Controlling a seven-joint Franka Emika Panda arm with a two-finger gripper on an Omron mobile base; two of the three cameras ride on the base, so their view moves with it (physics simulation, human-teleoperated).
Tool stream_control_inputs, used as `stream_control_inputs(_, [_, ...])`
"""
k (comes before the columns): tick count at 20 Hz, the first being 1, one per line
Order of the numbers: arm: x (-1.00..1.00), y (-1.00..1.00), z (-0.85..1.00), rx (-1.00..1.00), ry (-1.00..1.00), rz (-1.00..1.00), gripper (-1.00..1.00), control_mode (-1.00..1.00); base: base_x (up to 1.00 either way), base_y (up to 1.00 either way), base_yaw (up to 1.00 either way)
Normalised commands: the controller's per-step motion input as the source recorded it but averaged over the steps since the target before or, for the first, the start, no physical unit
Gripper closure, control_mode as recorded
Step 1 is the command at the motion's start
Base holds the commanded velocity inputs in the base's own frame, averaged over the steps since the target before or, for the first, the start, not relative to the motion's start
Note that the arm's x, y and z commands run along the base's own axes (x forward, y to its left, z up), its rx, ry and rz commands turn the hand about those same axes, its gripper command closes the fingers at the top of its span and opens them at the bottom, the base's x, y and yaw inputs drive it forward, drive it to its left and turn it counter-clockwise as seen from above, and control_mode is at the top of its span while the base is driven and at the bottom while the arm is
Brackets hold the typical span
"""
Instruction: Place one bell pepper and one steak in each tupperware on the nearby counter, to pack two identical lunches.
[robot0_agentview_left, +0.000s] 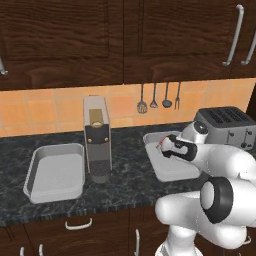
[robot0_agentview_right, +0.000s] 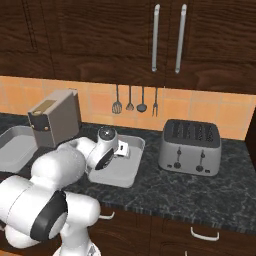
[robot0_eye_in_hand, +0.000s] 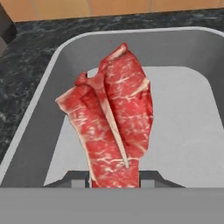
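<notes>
left base view: the pincer (robot0_agentview_left: 164, 146) hangs over the right tupperware (robot0_agentview_left: 172, 170) on the table (robot0_agentview_left: 125, 187); a second tupperware (robot0_agentview_left: 55, 172) lies well apart to the left, past a coffee machine (robot0_agentview_left: 97, 140). the steak is too small to make out here.

right base view: the pincer (robot0_agentview_right: 124, 149) is above the near tupperware (robot0_agentview_right: 122, 172), beside the toaster (robot0_agentview_right: 190, 146). no brand or writing is legible on either appliance.

hand view: the pincer (robot0_eye_in_hand: 114, 178) is clenched on the steak (robot0_eye_in_hand: 111, 127), which hangs straight ahead of it, long axis running away from the fingertips, directly over the tupperware (robot0_eye_in_hand: 192, 131) floor. judgement: the coming move needs only a release, since the container lies squarely beneath.
</notes>
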Motion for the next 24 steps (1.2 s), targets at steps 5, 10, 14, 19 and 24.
stream_control_inputs(5, [0.31, 0.00, -0.41, 0.00, 0.02, 0.00, 1.00, -1.00, 0.00, 0.00, 0.00])
stream_control_inputs(10, [0.25, 0.00, -0.32, 0.00, 0.00, 0.00, 1.00, -1.00, 0.00, 0.00, 0.00])
stream_control_inputs(14, [0.25, 0.08, -0.16, 0.00, 0.01, 0.00, -1.00, -1.00, 0.00, 0.00, 0.00])
stream_control_inputs(19, [0.11, 0.00, 0.01, 0.00, 0.01, -0.02, -1.00, -1.00, 0.00, 0.00, 0.00])
stream_control_inputs(24, [-0.80, 0.00, 0.63, 0.00, -0.01, 0.00, -1.00, -1.00, 0.00, 0.00, 0.00])
